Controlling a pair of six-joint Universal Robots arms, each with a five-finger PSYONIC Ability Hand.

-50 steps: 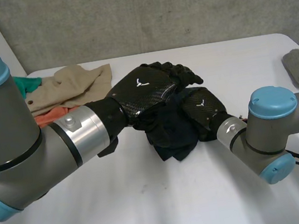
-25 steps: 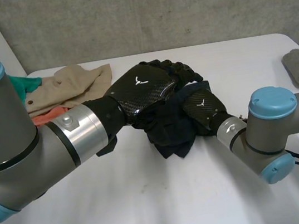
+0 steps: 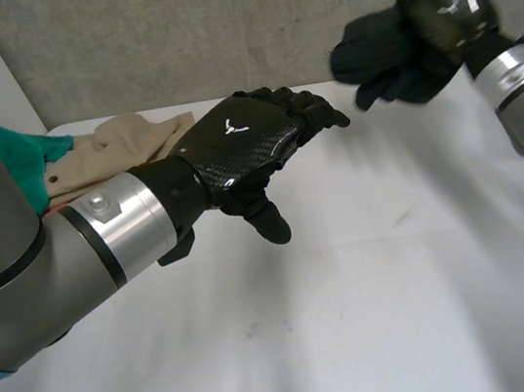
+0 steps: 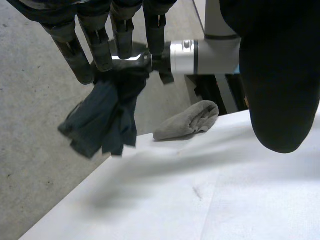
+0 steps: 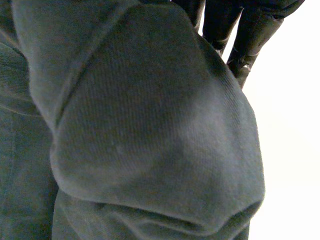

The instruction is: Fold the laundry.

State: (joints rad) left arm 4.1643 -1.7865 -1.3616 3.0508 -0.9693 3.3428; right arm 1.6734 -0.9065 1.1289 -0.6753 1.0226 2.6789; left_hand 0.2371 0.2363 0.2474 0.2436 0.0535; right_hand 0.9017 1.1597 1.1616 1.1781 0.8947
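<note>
A dark navy garment (image 3: 385,64) hangs bunched in the air over the table's far right, with my right hand (image 3: 446,6) shut on its top. From the left wrist view the same garment (image 4: 102,122) dangles beyond my left fingertips (image 4: 95,50), clear of them. In the right wrist view the dark fabric (image 5: 150,125) lies right under the palm, and the fingers (image 5: 250,35) curl past its edge. My left hand (image 3: 240,145) hovers open above the middle of the white table (image 3: 355,290), fingers straight, holding nothing.
A pile of clothes lies at the back left: a beige garment (image 3: 126,142) over a green one (image 3: 19,153). A folded grey towel (image 4: 187,120) rests near the table's far right edge.
My right hand closed on the dark garment and lifted it off the table, up and to the right. The left hand, earlier open above that garment, now hovers free.
</note>
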